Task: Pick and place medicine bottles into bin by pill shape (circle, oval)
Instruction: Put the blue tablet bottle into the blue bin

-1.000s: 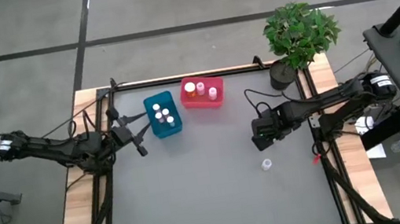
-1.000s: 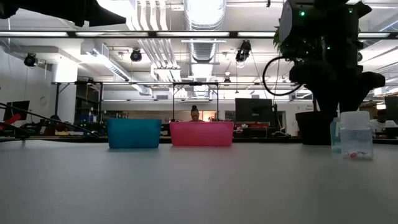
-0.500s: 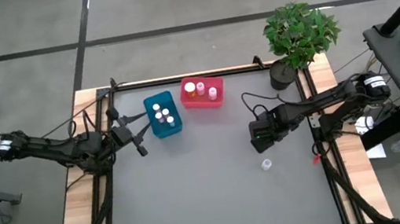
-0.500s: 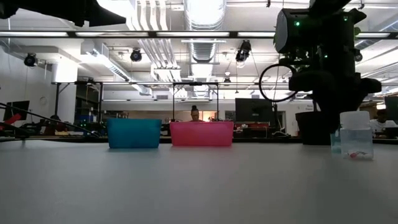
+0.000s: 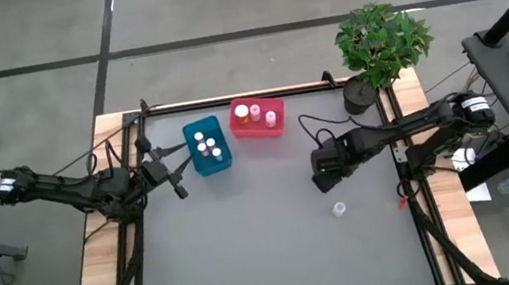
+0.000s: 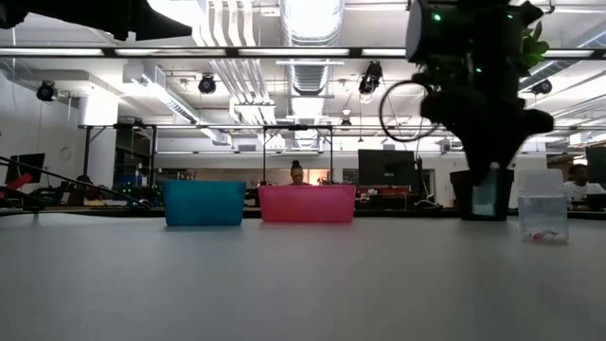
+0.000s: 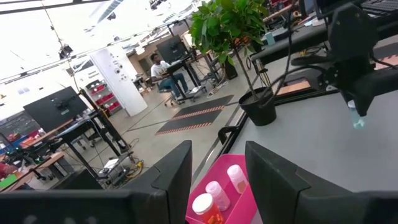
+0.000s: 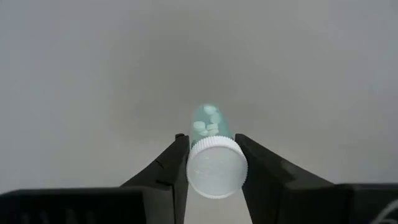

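My right hand point(image 8: 211, 163) clamps a small clear white-capped pill bottle point(image 8: 213, 158), right of frame centre | left hand point(image 5: 176, 170), fingers apart, by the blue plastic bin point(image 5: 207, 147)

Likely a lab or workshop: exposed ceiling ducts point(image 6: 308, 38), monitors on desks point(image 6: 383, 169), a seated person point(image 7: 163, 70).

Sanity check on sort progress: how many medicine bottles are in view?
9: four in the blue bin, three in the pink bin, one held in the right gripper, one on the table. More may be hidden.
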You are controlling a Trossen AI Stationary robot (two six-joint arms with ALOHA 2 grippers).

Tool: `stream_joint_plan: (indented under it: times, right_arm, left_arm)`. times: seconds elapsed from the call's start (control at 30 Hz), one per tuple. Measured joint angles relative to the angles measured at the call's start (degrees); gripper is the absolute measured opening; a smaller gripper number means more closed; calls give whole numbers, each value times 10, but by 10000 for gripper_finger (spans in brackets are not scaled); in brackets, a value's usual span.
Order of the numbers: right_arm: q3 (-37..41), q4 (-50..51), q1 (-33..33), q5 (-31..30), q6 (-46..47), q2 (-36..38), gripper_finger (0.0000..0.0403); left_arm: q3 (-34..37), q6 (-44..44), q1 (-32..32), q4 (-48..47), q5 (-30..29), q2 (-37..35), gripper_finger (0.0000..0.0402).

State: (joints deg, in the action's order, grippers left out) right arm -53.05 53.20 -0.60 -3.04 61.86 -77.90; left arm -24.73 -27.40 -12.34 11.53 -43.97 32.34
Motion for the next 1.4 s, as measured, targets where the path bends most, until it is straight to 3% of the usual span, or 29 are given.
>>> stream_joint_plan:
  times: [0.23, 0.47, 0.77, 1.03, 1.4]
  right_arm:
    - [-91, 1, 5, -1, -67, -75, 101]
    - [-234, 5, 5, 0, -201, -203, 104]
    - [-386, 12, 8, 0, -311, -311, 104]
    - [-434, 39, 8, 0, -351, -355, 104]
    - [-432, 39, 8, 1, -364, -366, 105]
  left_arm:
    - [0, 0, 0, 0, 0, 0, 132]
    - [0, 0, 0, 0, 0, 0, 132]
    - [1, 0, 0, 0, 0, 0, 132]
    - [1, 0, 0, 0, 0, 0, 132]
    - [2, 0, 0, 0, 0, 0, 132]
